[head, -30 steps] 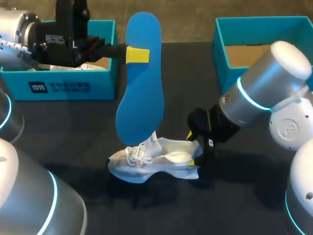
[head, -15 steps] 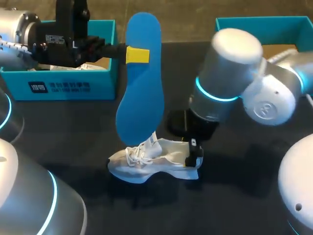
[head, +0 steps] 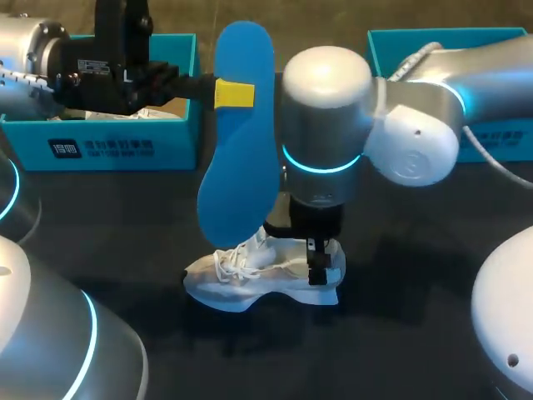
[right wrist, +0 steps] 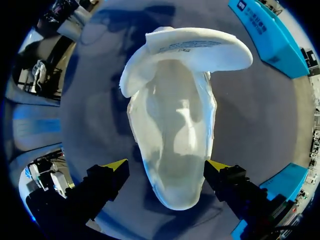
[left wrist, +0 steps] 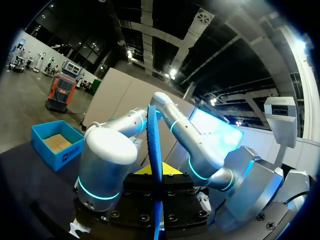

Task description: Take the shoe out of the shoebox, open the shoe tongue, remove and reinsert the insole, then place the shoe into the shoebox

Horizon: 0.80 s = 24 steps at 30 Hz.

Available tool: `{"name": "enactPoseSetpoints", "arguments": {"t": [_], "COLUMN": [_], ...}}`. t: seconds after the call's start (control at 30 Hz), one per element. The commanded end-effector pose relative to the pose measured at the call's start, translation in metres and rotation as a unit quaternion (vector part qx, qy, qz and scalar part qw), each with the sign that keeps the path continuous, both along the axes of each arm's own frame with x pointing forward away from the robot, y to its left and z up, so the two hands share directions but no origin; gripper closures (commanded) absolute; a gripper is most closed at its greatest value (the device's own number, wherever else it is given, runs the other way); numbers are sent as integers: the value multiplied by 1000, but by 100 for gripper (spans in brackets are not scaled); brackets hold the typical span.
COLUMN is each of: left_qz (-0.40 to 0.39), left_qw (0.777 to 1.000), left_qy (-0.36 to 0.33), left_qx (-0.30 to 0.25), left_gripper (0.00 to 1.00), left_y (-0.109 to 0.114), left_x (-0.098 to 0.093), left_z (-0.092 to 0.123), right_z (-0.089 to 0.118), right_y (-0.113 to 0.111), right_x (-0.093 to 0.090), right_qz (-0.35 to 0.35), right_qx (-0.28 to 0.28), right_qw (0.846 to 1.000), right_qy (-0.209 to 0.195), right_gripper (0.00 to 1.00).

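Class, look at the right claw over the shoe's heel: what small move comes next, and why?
Probably lower the right claw and shut it on the heel of the shoe. Its fingers stand open either side of it, while the left claw holds the insole above, awaiting reinsertion.

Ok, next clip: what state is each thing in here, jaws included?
insole: out of the shoe, held upright above it.
shoe: resting on its sole, tongue pulled open, no insole inside.
left jaws: shut on the insole.
right jaws: open, one tip either side of the shoe's heel.
left shoebox: open.
right shoebox: open.
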<state>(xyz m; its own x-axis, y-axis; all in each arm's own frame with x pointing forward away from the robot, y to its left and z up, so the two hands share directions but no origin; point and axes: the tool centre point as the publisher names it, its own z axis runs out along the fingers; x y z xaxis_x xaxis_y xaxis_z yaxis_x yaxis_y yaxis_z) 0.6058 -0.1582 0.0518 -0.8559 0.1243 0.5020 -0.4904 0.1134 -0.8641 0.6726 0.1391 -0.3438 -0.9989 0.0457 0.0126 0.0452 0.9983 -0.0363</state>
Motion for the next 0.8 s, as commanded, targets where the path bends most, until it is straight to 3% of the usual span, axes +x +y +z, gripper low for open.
{"name": "enactPoseSetpoints", "arguments": {"t": [0.03, 0.3, 0.5, 0.8], "left_qz": [0, 0, 0, 0], "left_qw": [1000, 1000, 1000, 1000], "left_qy": [0, 0, 0, 0], "left_qx": [1, 1, 1, 1], "left_gripper": [100, 100, 100, 100], "left_y": [-1, -1, -1, -1], "left_x": [0, 0, 0, 0], "left_z": [0, 0, 0, 0], "right_z": [0, 11, 17, 10], "right_y": [2, 3, 6, 23], "right_x": [1, 8, 24, 46], "right_qz": [2, 10, 20, 38], "right_qx": [-4, -2, -8, -7], "right_qw": [1000, 1000, 999, 999], "right_qy": [-3, -17, -30, -34], "right_gripper": [0, 0, 0, 0]}}
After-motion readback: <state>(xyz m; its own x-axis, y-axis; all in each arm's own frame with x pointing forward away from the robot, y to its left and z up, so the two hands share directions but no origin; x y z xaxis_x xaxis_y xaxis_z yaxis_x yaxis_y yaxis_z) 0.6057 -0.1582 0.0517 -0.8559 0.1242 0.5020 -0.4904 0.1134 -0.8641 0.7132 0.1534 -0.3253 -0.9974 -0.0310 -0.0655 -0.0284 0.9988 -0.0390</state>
